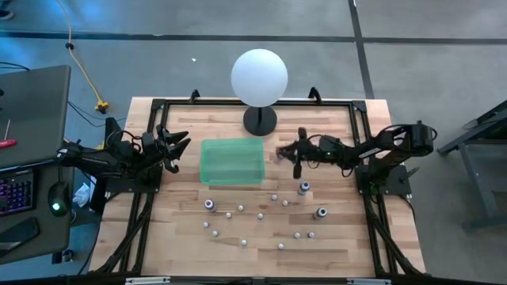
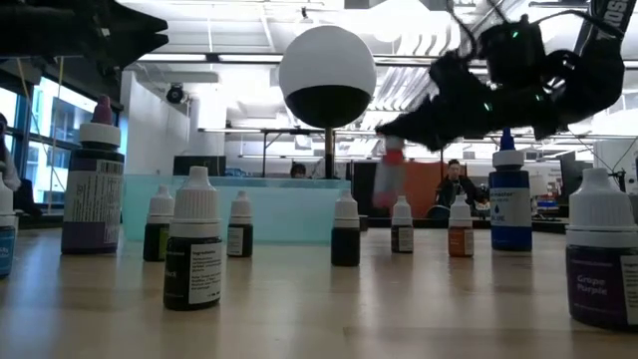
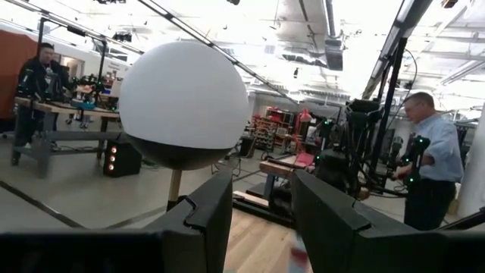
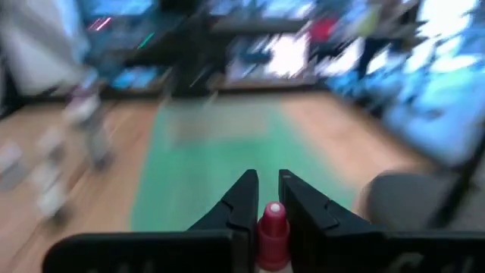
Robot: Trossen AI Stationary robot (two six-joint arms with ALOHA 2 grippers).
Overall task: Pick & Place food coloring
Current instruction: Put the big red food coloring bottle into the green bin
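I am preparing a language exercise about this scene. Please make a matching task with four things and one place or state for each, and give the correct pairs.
Things:
1. right gripper
2. left gripper
3. green bin
4. globe lamp

Places or states:
A. at the table's far edge
B. open, holding nothing, left of the bin
C. at the table's middle, between the arms
D. shut on a red-capped bottle

Pairs: 1-D, 2-B, 3-C, 4-A

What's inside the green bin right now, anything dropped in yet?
From above, the green bin shows no bottles inside. The right gripper, beside the bin's edge, holds a red-capped bottle. In the low view, bottles in front cover part of the bin.
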